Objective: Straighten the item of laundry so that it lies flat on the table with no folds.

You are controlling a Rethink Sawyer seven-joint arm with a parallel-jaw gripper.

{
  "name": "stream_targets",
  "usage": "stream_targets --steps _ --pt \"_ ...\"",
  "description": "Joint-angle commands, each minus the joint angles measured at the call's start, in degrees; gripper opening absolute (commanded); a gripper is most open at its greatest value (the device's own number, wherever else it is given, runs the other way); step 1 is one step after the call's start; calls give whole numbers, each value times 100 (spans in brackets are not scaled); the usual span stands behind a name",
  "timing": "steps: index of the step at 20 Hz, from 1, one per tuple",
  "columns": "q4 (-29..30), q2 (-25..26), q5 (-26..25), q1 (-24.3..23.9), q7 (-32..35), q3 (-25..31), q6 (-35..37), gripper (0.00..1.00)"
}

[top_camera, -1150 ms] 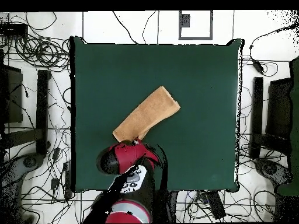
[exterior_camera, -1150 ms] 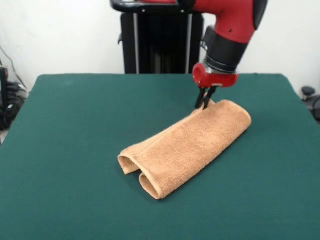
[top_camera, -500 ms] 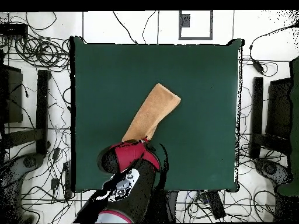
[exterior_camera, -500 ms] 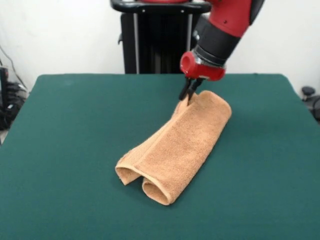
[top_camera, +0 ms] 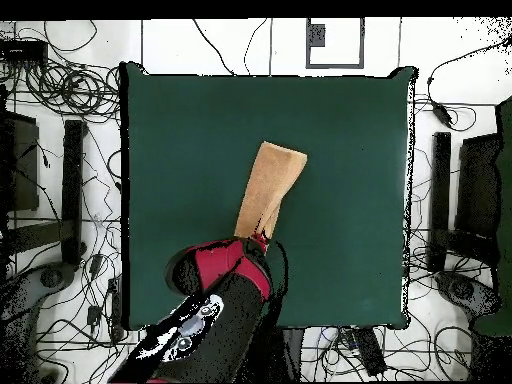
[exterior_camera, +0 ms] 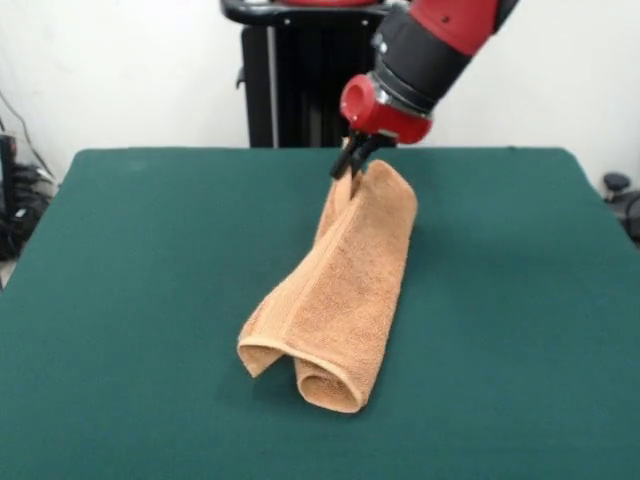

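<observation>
Green felt table [exterior_camera: 120,300] fills the room's middle, cables [top_camera: 60,90] strewn on the white floor around it. Gripper [exterior_camera: 349,166] pinches the folded towel's [exterior_camera: 340,290] far end, lifting it; the rolled near end rests mid-table.

Glossy red arm [exterior_camera: 455,20] with a black wrist band, red collar, slim black fingers [exterior_camera: 345,163].

Loads of black cables [top_camera: 70,90] were tangled all over the white floor [top_camera: 220,45], plus a dark stand [top_camera: 73,185] off to one side.
</observation>
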Motion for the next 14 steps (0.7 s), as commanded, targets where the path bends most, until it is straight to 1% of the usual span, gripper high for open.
stream_targets --steps 1,5,7,14 --pt "-678 9 -345 370 342 -249 1093 0" --pt "-746 -46 -527 434 286 -351 1282 0" --pt "-802 -38 -699 459 238 -400 1322 0" --pt "-928 -278 -1097 502 82 -518 1523 0"
